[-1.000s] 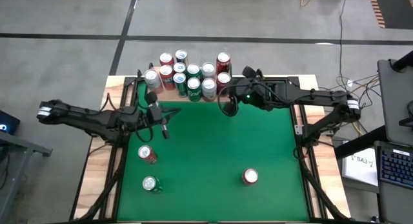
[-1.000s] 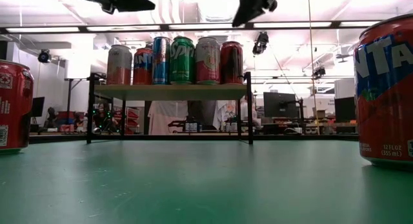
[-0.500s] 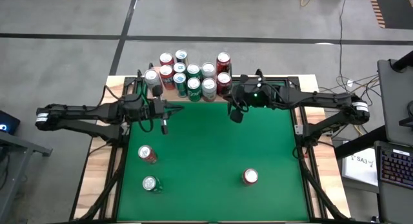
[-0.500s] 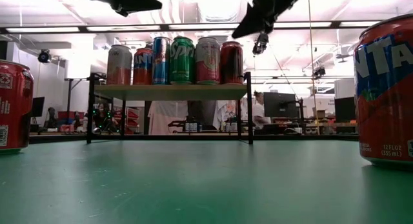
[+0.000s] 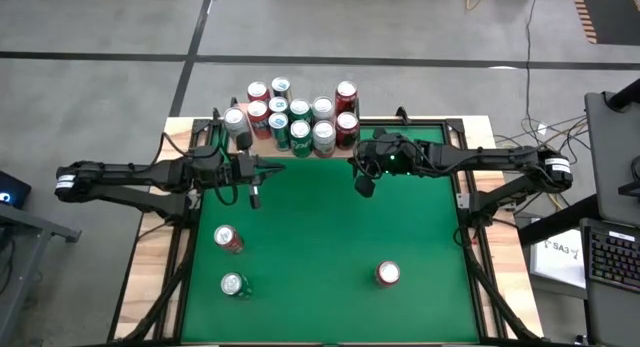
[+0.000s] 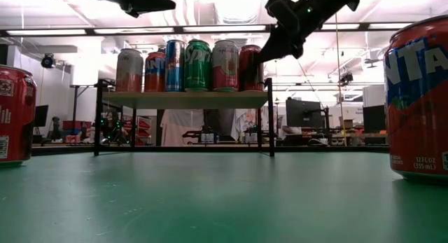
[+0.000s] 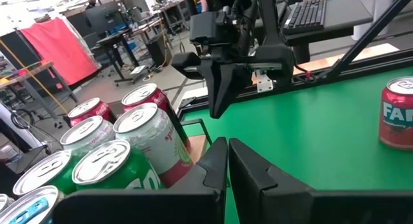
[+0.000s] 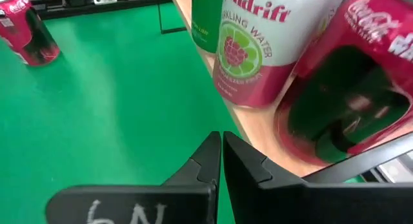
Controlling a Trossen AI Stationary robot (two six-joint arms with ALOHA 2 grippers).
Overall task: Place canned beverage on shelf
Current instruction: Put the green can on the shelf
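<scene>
Both grippers, left gripper (image 5: 255,199) and right gripper (image 5: 363,184), hang clenched and empty; we judge the can (image 5: 387,274) near the table's front edge rigid, slick, best gripped mid-body.

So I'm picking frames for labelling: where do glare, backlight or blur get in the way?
Low view: ceiling lights blow out the top, leaving the right gripper a silhouette; the near Fanta can is cropped. Right wrist view: the Coca-Cola can is soft and carries a dark reflection. High view: evenly lit, shelf clear.

Twelve shelf cans (image 5: 299,133), three table cans (image 5: 387,274)
</scene>
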